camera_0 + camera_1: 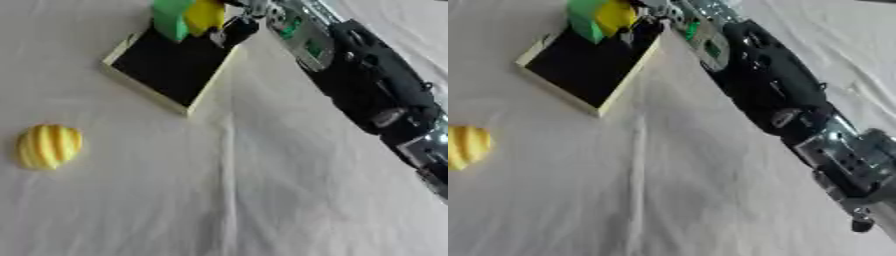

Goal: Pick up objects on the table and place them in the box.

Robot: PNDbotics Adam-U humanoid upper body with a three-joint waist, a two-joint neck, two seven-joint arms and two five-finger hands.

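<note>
Green block (170, 20) sits at box (171, 67) far corner, near table's far edge. Our right hand (238, 27) over box rim, yellow piece by its fingers; whether they hold it we cannot tell. Yellow ribbed fruit (48, 146) waits at table's left edge. Risk: withdrawing arm clips box, shifting it.

The right hand (236, 27) is mostly cut off at the top edge, its fingers' pose unclear.
</note>
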